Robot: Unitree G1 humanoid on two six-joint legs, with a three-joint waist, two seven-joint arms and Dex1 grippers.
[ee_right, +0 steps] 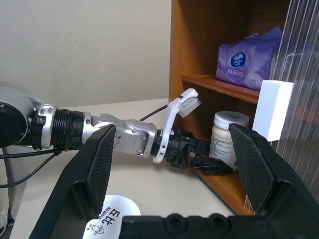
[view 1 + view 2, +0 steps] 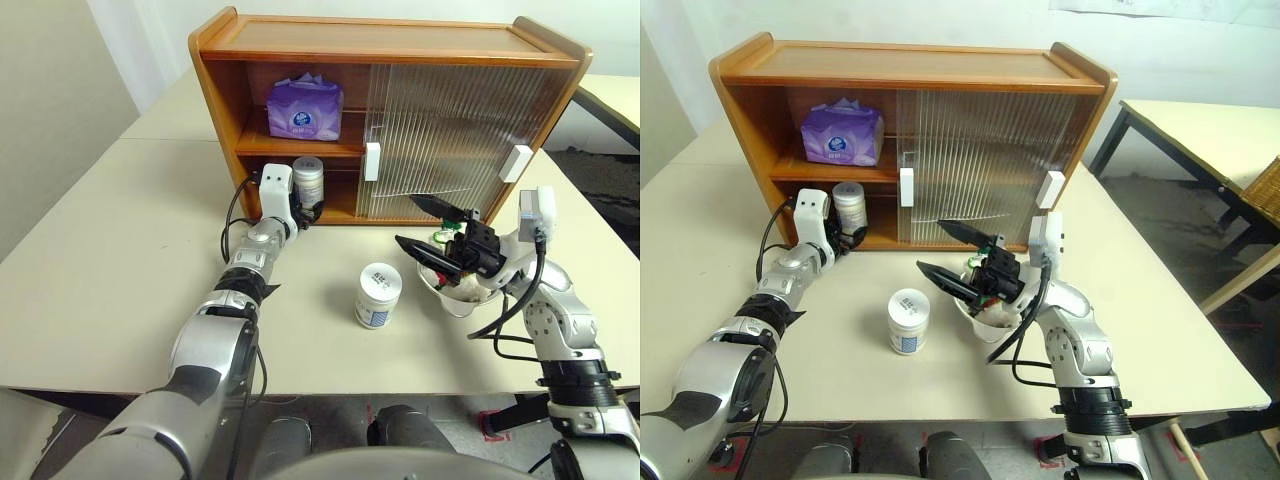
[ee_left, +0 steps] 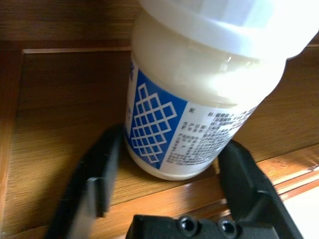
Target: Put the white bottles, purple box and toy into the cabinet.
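the left pincer (image 3: 164,199) stands wide around a bottle (image 2: 308,181) on the cabinet's (image 2: 300,50) lower shelf, apparently releasing it, right pincer (image 2: 432,225) wide, empty.

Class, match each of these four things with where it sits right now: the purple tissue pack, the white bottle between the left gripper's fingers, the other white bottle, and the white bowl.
Things:
1. purple tissue pack
2. white bottle at the left gripper
3. second white bottle
4. white bowl

Places:
A. on the table, in front of the cabinet
B. cabinet's upper shelf
C. under the right gripper
D. cabinet's lower shelf

Pairs: 1-B, 2-D, 3-A, 4-C
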